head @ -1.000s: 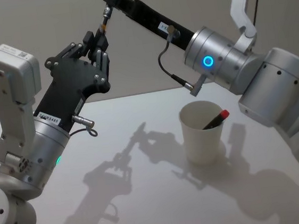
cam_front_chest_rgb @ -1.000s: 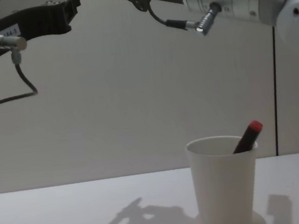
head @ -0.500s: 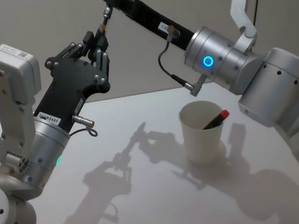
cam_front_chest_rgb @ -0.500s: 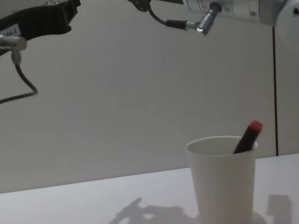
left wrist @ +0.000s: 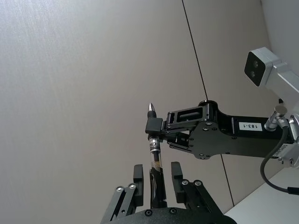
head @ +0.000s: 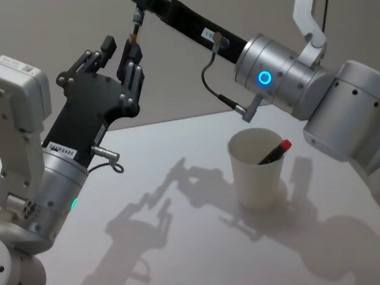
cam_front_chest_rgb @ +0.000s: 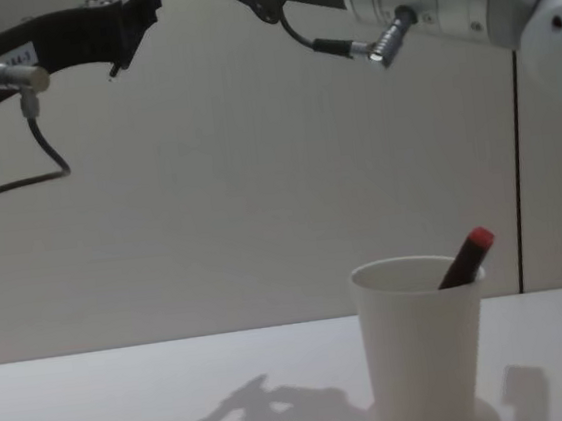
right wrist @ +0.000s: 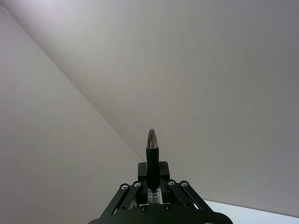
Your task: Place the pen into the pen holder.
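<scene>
A black pen (head: pixel 135 27) with a silver tip is held up high in front of the wall. My right gripper (head: pixel 138 1) is shut on its upper part, as the left wrist view confirms for that right gripper (left wrist: pixel 154 126). My left gripper (head: pixel 121 50) stands open around the pen's lower end, its fingers (left wrist: pixel 138 173) clear of the barrel on both sides. In the right wrist view the pen (right wrist: pixel 152 156) sticks out from my right gripper (right wrist: pixel 152 176). The pen holder (head: pixel 256 168), a white paper cup, stands on the table to the right and holds a red-capped pen (head: pixel 275 152).
In the chest view the pen holder (cam_front_chest_rgb: pixel 422 346) stands on the white table (cam_front_chest_rgb: pixel 131 407) with the red-capped pen (cam_front_chest_rgb: pixel 468 255) leaning out of its rim. Both arms cross high above the table, and their shadows fall on both sides of the cup.
My left gripper's fingers have spread apart and let go of the pen. The right gripper keeps hold of it, and neither arm has shifted noticeably.
</scene>
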You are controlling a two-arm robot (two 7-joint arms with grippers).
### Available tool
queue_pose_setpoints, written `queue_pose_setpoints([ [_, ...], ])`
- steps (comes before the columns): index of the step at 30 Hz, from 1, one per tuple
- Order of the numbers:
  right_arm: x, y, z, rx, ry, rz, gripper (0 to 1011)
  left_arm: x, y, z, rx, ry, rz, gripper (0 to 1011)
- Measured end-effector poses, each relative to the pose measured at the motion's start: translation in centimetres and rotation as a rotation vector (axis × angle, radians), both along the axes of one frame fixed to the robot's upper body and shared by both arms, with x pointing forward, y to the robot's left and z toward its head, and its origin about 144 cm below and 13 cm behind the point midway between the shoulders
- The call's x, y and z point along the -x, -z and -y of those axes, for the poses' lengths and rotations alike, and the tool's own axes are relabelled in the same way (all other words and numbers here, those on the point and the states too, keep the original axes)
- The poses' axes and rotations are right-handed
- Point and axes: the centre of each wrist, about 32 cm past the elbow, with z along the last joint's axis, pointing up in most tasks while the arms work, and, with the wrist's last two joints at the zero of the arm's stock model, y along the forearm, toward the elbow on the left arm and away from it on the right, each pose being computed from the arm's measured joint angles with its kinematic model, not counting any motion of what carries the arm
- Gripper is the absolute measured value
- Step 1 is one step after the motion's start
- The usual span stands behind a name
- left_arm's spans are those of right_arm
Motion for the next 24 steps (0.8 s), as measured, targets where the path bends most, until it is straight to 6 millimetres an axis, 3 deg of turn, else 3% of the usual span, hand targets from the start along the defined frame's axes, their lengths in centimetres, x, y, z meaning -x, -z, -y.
queue_pose_setpoints([
  [16, 0.01, -0.02, -0.03, -0.001, -0.002, 0.002, 144, 0.00, 0.02, 0.00, -0.001, 0.000, -0.001, 840],
  [24, -0.16, -0.69, 0.47, 0.014, 0.019, 0.024, 144, 0.00, 0.02, -0.01, -0.002, 0.000, -0.001, 1001],
])
